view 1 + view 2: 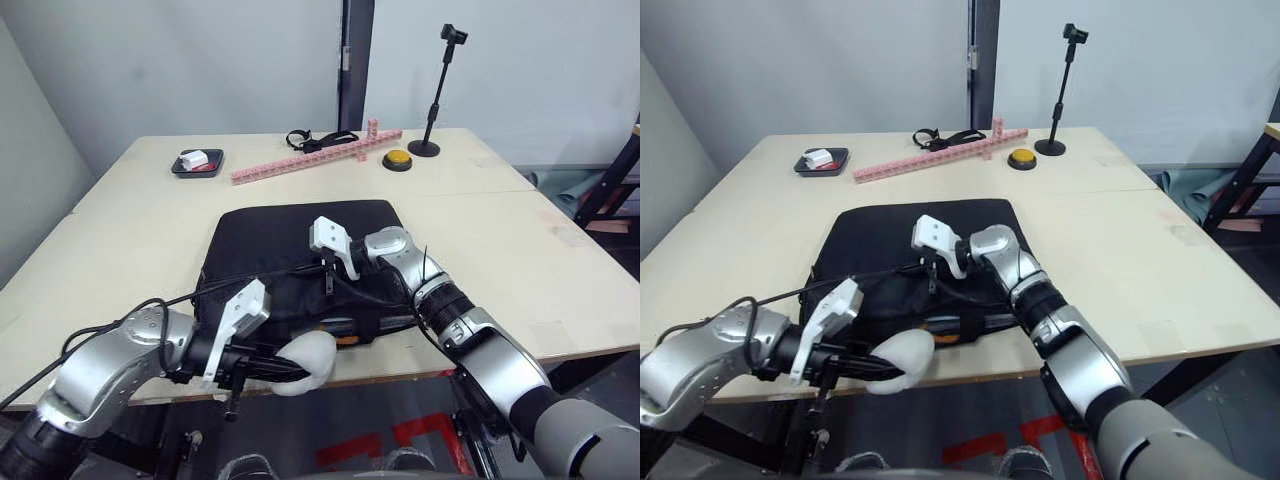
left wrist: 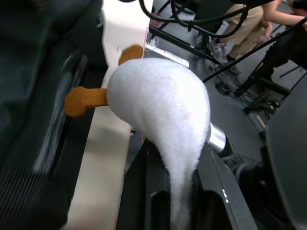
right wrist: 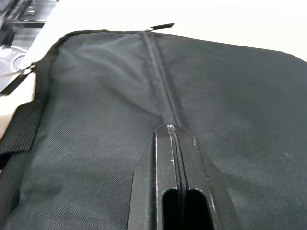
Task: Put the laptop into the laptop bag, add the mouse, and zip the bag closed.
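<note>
Two claws are seen: left claw (image 1: 262,372) is clamped on white egg-shaped lump (image 1: 305,362) at bench (image 1: 130,230) edge; right claw (image 3: 174,143) is pressed shut atop flat black fabric laptop bag (image 1: 290,235). Zip pull should be gripped w/ bag held taut.

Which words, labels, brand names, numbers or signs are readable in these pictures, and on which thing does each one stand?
No text can be read in these pictures.
The laptop bag: plain black fabric, no label or brand visible.
The white soft thing in the left gripper: no marking.
The small tray with a white item: too small to show any print.
The red marks on the floor: cut off, not readable.
</note>
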You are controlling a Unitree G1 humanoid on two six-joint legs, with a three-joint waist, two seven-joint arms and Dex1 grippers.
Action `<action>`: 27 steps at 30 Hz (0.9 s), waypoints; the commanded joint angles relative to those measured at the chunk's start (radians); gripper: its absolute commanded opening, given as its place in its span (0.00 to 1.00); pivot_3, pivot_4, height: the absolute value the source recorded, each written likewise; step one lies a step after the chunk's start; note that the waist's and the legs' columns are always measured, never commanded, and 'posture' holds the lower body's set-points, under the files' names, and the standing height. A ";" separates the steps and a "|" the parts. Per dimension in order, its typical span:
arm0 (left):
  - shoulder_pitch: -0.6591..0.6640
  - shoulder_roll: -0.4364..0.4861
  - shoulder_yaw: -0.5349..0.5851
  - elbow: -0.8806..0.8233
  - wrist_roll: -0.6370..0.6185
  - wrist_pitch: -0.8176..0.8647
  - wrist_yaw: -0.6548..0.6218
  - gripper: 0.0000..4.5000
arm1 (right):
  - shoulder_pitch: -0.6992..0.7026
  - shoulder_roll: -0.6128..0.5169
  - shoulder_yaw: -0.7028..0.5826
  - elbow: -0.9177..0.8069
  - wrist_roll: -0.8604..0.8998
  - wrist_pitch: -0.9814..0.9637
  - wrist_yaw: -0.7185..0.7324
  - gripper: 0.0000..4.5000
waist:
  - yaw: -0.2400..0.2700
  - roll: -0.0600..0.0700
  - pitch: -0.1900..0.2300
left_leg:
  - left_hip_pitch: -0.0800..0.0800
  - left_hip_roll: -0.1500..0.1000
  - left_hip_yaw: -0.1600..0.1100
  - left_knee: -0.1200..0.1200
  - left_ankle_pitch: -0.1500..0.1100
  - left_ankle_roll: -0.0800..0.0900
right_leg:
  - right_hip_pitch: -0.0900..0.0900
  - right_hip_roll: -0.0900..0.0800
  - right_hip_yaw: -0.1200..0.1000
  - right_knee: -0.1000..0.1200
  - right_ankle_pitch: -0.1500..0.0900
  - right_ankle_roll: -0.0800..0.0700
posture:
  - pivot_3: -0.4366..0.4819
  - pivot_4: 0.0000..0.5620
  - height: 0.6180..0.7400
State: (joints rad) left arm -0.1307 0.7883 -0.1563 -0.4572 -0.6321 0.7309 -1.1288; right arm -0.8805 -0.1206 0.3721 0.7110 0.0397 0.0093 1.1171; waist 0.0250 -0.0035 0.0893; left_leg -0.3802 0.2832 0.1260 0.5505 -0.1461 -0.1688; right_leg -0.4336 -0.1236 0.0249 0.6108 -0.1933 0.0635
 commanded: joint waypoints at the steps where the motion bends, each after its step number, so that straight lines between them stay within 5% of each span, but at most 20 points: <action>1: -0.064 -0.048 -0.073 0.060 0.057 -0.078 -0.027 0.01 | 0.023 0.014 0.018 0.134 -0.060 0.024 -0.050 0.00 | -0.005 0.000 0.000 | 0.000 0.000 0.000 0.000 0.000 0.000 | 0.000 0.000 0.000 0.001 0.000 0.000 | 0.48 0.27 1.00; 9: -0.233 -0.213 -0.219 0.292 0.294 -0.305 -0.004 0.01 | -0.004 0.020 -0.002 0.195 -0.069 0.002 -0.055 0.00 | -0.007 0.000 -0.001 | 0.001 0.000 0.000 0.000 0.000 0.000 | 0.000 0.000 0.000 0.002 0.001 -0.002 | 0.48 0.27 1.00; 20: -0.241 -0.265 -0.228 0.355 0.351 -0.352 -0.025 0.01 | -0.005 0.014 -0.008 0.192 -0.065 0.001 -0.050 0.00 | -0.001 0.001 -0.001 | 0.000 0.000 0.000 0.000 0.000 0.000 | 0.000 0.000 0.000 0.001 0.001 -0.002 | 0.48 0.27 1.00; 27: -0.209 -0.240 -0.176 0.307 0.320 -0.335 -0.022 0.59 | -0.014 0.018 -0.012 0.195 -0.062 0.002 -0.047 0.00 | 0.000 0.002 -0.001 | 0.000 0.000 0.000 0.000 0.000 0.000 | -0.001 0.000 0.000 0.001 0.001 -0.002 | 0.48 0.27 1.00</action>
State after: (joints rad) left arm -0.3432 0.5425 -0.3686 -0.1055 -0.2839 0.3973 -1.1552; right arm -0.9329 -0.0924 0.3449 0.8167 0.0275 -0.0235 1.0858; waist 0.0247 -0.0017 0.0885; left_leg -0.3800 0.2832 0.1263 0.5505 -0.1461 -0.1688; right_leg -0.4343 -0.1238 0.0251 0.6120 -0.1921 0.0619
